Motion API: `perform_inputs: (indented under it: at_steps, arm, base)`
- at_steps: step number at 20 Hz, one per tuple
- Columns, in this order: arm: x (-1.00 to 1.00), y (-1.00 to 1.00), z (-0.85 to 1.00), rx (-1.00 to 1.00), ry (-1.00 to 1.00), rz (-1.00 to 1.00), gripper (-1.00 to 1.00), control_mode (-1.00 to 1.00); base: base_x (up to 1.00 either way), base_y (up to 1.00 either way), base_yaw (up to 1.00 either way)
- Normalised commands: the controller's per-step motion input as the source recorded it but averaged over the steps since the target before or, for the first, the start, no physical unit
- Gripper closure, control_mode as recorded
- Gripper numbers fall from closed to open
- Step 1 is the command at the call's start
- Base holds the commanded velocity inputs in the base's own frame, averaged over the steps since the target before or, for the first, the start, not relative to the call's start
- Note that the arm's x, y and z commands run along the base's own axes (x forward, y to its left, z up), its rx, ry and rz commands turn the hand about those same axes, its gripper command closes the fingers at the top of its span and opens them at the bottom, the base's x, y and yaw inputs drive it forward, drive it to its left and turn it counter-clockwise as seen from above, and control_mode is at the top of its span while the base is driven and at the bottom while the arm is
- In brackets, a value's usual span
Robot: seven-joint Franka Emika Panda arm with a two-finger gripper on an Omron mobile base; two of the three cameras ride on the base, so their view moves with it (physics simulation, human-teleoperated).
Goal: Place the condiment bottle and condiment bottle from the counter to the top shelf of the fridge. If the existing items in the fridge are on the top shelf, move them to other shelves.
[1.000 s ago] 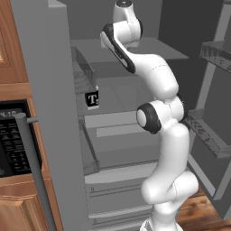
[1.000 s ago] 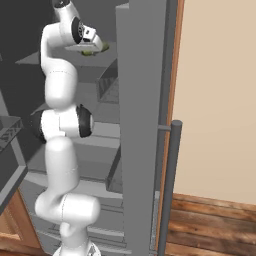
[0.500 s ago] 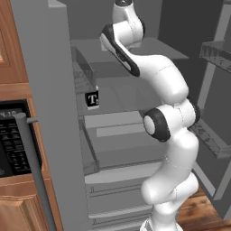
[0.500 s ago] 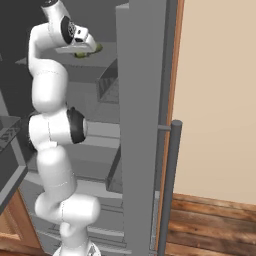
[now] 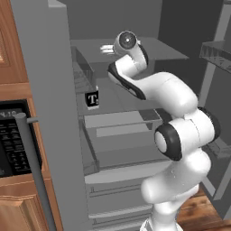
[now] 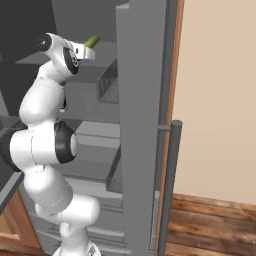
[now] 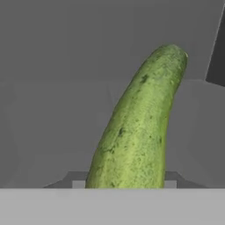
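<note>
My gripper (image 7: 124,184) is shut on an olive-green elongated fruit (image 7: 140,118), one of the existing items, which juts out from between the fingers. In the right base view the gripper (image 6: 85,49) holds the fruit (image 6: 92,41) just above the top shelf (image 6: 35,59) of the open fridge (image 6: 142,125). From the left, the gripper (image 5: 106,48) reaches in over the top shelf (image 5: 167,52). The black box marked "T" (image 5: 92,99) stands one level lower, at the fridge's left side. The condiment bottles and the counter are out of view.
A wire door rack (image 5: 83,76) hangs on the open grey door (image 5: 49,113), whose bar handle (image 5: 34,171) stands close by. A black microwave (image 5: 11,144) sits in the wooden cabinetry at left. Lower shelves and drawers (image 5: 119,149) lie behind the arm. Another door rack (image 5: 219,49) is at right.
The wrist has dropped lower and the elbow has swung outward and down. The green fruit stays gripped, at about the same spot over the top shelf. The black box has not moved.
</note>
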Motion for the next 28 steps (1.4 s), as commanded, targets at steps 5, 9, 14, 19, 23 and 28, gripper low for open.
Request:
perform_inputs:
  at_steps: [5,9,14,19,23,28]
  arm:
    - [-1.0,0.14,0.94,0.12,-0.22,0.0,1.0,-1.0]
    - [-1.0,0.19,1.0,0.11,0.0,0.0,1.0,-1.0]
    - [-1.0,0.1,0.56,0.11,0.2,0.0,1.0,-1.0]
    - [-1.0,0.0,-0.64,0.0,0.21,0.0,1.0,-1.0]
    - [-1.0,0.0,-1.0,-0.08,0.25,0.0,1.0,-1.0]
    - [-0.89,-0.07,-1.0,-0.05,0.38,0.0,1.0,-1.0]
  base:
    - [0.0,0.0,0.0]
    - [0.0,0.0,0.0]
    - [0.0,0.0,0.0]
    - [0.0,0.0,0.0]
    - [0.0,0.0,0.0]
    - [0.0,0.0,0.0]
